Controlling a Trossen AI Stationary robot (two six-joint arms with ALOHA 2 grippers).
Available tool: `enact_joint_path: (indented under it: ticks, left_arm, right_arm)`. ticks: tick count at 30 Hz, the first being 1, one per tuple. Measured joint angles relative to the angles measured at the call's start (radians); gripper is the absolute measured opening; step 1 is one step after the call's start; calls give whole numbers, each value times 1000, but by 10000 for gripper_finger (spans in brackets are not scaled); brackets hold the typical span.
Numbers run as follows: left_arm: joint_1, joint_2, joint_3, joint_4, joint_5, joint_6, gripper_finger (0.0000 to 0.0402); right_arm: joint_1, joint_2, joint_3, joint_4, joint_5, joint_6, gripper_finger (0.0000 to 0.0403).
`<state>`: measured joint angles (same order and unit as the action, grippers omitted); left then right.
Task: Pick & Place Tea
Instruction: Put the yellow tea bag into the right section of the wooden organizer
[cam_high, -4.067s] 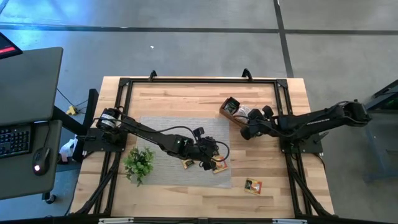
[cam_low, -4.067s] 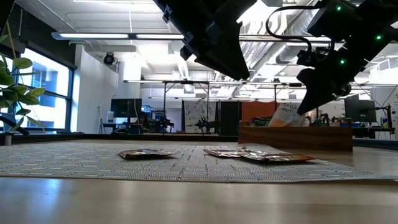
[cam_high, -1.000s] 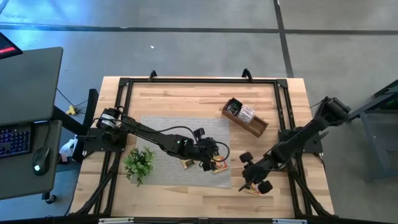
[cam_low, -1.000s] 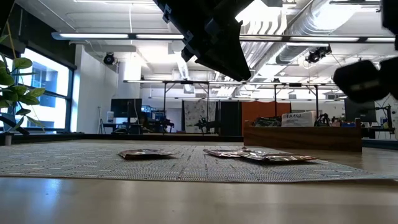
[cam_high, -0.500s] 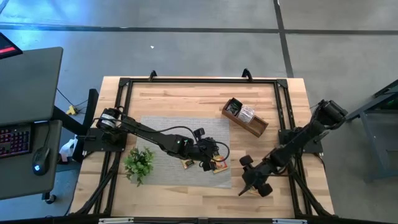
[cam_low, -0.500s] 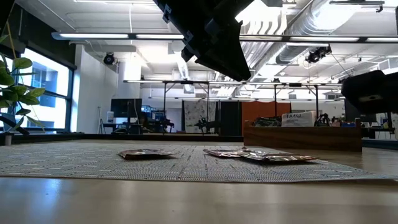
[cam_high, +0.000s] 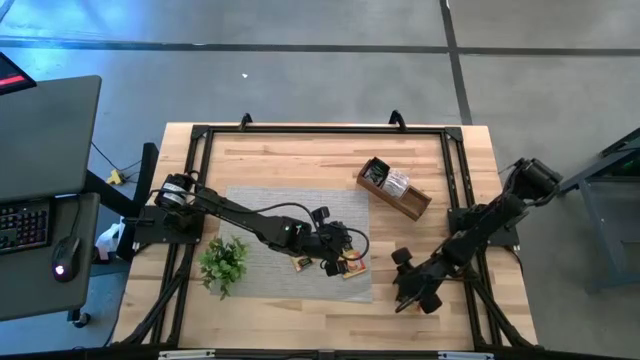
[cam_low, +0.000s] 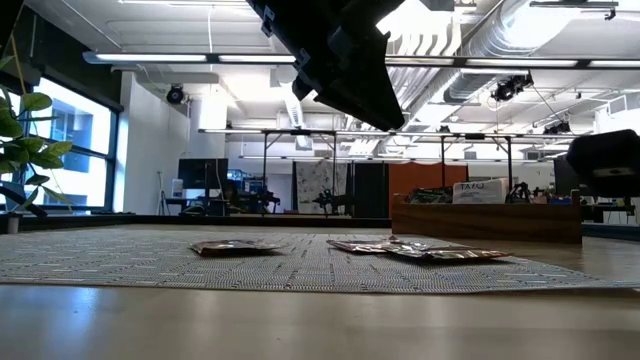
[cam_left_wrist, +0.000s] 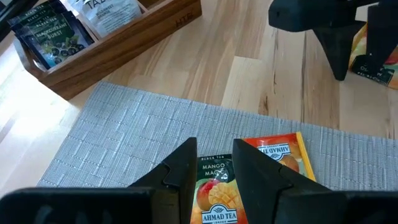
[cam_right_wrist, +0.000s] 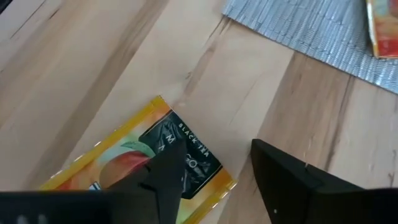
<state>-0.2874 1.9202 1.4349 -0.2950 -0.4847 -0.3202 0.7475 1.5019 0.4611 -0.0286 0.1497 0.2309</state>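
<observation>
Wooden table (cam_high: 300, 160) under bright lights. Left gripper (cam_left_wrist: 214, 163), fingers slightly apart, over mango tea packets (cam_left_wrist: 214, 190) on grey mat (cam_high: 260, 205). Right gripper (cam_right_wrist: 214, 171), fingers wide apart, straddling orange-and-black tea sachet (cam_right_wrist: 134, 165) on bare wood, near right. Next, probably: lower, pinch, carry to wooden box (cam_high: 395, 190).

A robotics lab or open workshop hall is shown. A wooden bench (cam_high: 290, 150) framed by black metal rails is set on a bare grey concrete floor (cam_high: 300, 60). Exposed ducts (cam_low: 500, 30) and strip lights (cam_low: 180, 58) are seen overhead, with monitors (cam_low: 200, 172) and further metal frames behind. A desk with a keyboard (cam_high: 22, 225) and mouse (cam_high: 65, 255) is placed alongside.
</observation>
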Motion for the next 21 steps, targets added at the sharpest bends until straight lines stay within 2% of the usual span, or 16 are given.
enact_joint_path:
  ticks: [4,12,15,21]
  left_arm:
    - [0,0,0,0,0,0,104]
    - [0,0,0,0,4,0,104]
    - [0,0,0,0,5,0,104]
    - [0,0,0,0,5,0,104]
  right_arm:
    - [-7,-1,-26,37,34,0,136]
    - [-45,4,-33,84,47,-79,11]
    - [-57,-2,-35,112,55,-78,14]
    - [-74,-97,8,54,173,-129,3]
